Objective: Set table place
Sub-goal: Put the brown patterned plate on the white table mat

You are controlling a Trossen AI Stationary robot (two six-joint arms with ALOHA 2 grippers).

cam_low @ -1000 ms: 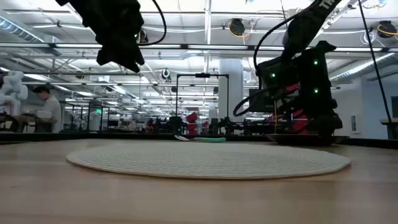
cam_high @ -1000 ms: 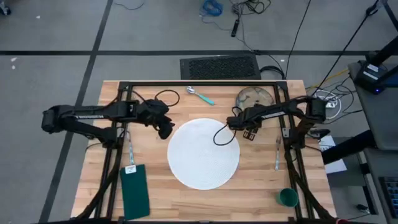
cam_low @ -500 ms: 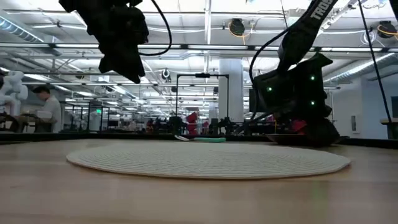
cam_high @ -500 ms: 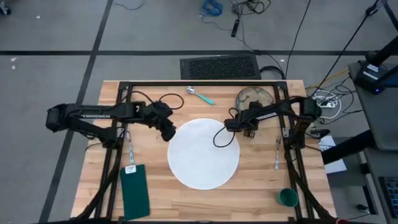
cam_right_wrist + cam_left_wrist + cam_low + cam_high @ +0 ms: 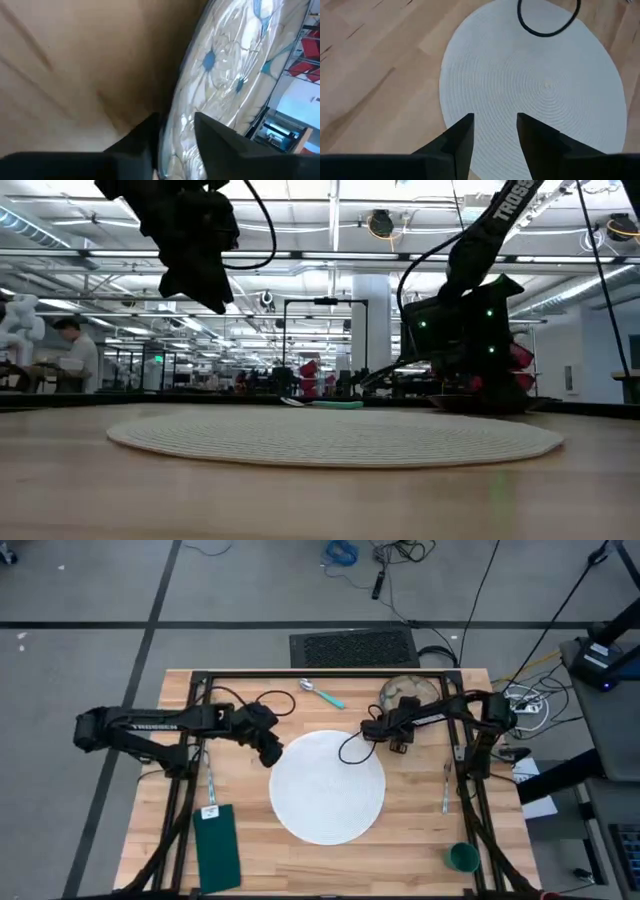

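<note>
A big workshop hall lies behind the wooden table (image 5: 250, 860), which fills the middle of the high view. A round white mat (image 5: 327, 787) sits at its centre. The left gripper (image 5: 492, 132) hovers over the mat's left edge, fingers spread and empty. The right gripper (image 5: 176, 131) is low at the far right, its fingers straddling the rim of a patterned plate (image 5: 230, 60). A teal-handled spoon (image 5: 320, 692) lies near the far edge.

Pale matt wooden table (image 5: 420, 830), white woven placemat (image 5: 327, 787), glossy patterned plate (image 5: 235, 70)
</note>
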